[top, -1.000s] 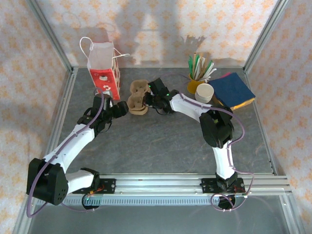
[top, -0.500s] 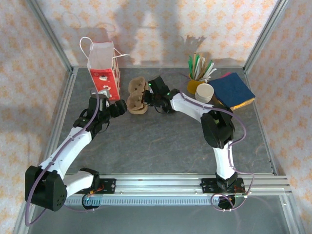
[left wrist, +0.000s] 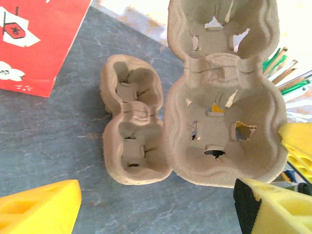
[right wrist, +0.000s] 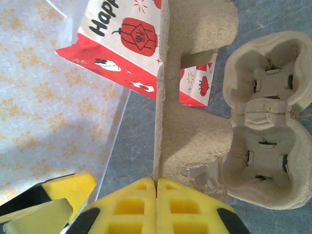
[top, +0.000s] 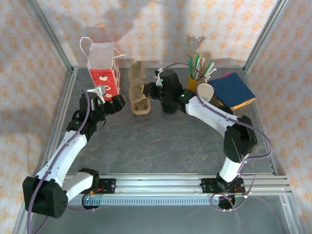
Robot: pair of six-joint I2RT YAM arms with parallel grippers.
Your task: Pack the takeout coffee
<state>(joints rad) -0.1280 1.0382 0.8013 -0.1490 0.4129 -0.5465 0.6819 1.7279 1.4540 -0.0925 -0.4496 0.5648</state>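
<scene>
The right hand (right wrist: 156, 204) pinches a pulp carrier (right wrist: 195, 136) by its rim beside the red bag (right wrist: 136, 39). The left hand (left wrist: 156, 207) hangs with its fingers apart. The paper cup (top: 204, 92) probably crushes easily, so it is best gripped low and gently.

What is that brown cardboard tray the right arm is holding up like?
The lifted cup carrier is brown moulded pulp with two round cup wells, each with slots cut in its floor. It is empty and held up on edge, its rim pinched in the shut right gripper. A second matching carrier lies flat on the table beside it, open side up.
</scene>
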